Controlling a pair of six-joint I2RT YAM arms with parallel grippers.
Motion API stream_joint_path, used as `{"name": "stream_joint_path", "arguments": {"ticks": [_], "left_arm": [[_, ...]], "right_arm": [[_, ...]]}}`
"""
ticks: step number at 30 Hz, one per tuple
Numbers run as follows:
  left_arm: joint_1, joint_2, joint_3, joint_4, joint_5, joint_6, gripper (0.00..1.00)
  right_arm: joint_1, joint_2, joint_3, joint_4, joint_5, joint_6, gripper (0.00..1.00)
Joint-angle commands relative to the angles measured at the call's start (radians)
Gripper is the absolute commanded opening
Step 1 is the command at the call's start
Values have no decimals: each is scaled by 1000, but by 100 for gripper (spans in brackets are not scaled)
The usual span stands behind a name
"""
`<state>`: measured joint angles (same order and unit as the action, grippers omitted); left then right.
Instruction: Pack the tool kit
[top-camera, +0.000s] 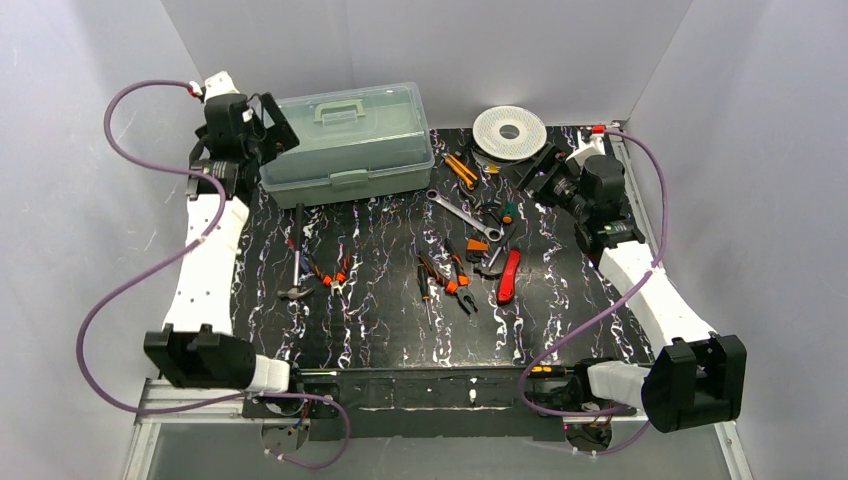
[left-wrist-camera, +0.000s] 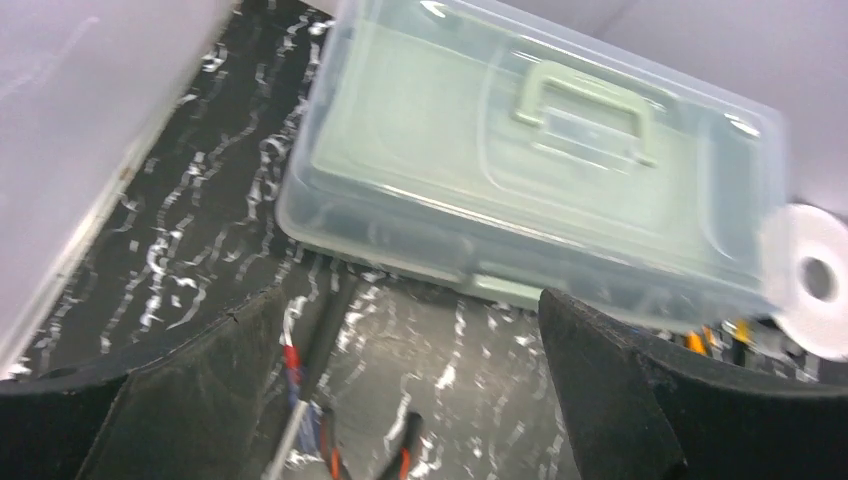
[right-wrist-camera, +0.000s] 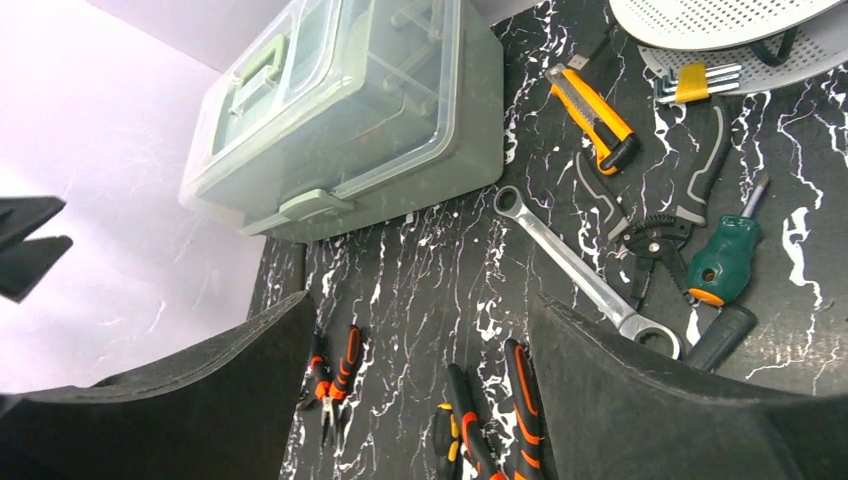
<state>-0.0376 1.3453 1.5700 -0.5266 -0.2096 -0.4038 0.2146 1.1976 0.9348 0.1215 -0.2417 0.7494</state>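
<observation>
Tool kit (top-camera: 350, 140): shut, at the tabletop's (top-camera: 380, 330) far left, with nothing packed.
Left tool (left-wrist-camera: 410, 300) is wide and empty, high above the kit's left end. Right tool (right-wrist-camera: 420, 300) is wide and empty near the perforated spool (top-camera: 509, 130). The step in hand looks like opening the kit, so the next move calls for freeing the latch and raising the translucent lid (top-camera: 390, 105). The shell is smooth plastic with a sage-green handle (top-camera: 338, 110). Orange-handled pliers (top-camera: 458, 275) and a red knife (top-camera: 509, 275) lie loose on the black, white-veined surface.

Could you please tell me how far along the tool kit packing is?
Nothing looks packed yet: the toolbox sits closed. Nothing is in hand; the left pincer and right pincer are open and empty. Left to do: open it and load the hammer, pliers, wrench, red knife and other loose tools.
</observation>
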Motion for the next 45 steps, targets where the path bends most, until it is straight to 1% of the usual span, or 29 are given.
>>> {"name": "stream_joint_path", "arguments": {"ticks": [1, 3, 7, 10, 13, 15, 18, 22, 24, 27, 29, 33, 38, 41, 45], "left_arm": [[35, 142, 99, -57, -120, 122, 99], [73, 221, 152, -54, -116, 139, 100], [115, 380, 258, -48, -65, 164, 100], [143, 437, 314, -50, -20, 165, 100], [154, 444, 291, 22, -3, 191, 100], [174, 468, 296, 33, 20, 179, 100], [216, 517, 305, 15, 101, 123, 100], [251, 537, 239, 75, 208, 65, 99], [253, 557, 232, 75, 253, 46, 100], [254, 588, 233, 51, 322, 8, 91], [255, 600, 231, 23, 355, -37, 90], [254, 589, 164, 16, 466, -116, 89], [246, 489, -21, 94, 579, -209, 86], [229, 407, -118, 131, 591, -229, 85], [199, 304, -198, 142, 620, -238, 85]], "right_arm": [[3, -11, -8, 23, -13, -94, 85], [5, -12, -7, 21, -22, -119, 85], [9, -12, -14, 27, -32, -146, 85], [9, -11, -29, 29, -42, -161, 85], [18, -26, -52, 26, -20, -182, 85], [19, -44, -67, 24, 5, -185, 85], [19, -80, -88, 26, 40, -186, 85], [19, -141, -112, 2, 87, -189, 85], [19, -171, -128, -1, 100, -190, 86], [19, -191, -139, -30, 101, -197, 86], [19, -205, -153, -38, 98, -200, 85], [19, -246, -183, -32, 78, -205, 85], [19, -262, -198, -35, 55, -202, 85], [19, -262, -198, -34, 36, -192, 85], [20, -260, -200, -33, 21, -188, 85]]}}
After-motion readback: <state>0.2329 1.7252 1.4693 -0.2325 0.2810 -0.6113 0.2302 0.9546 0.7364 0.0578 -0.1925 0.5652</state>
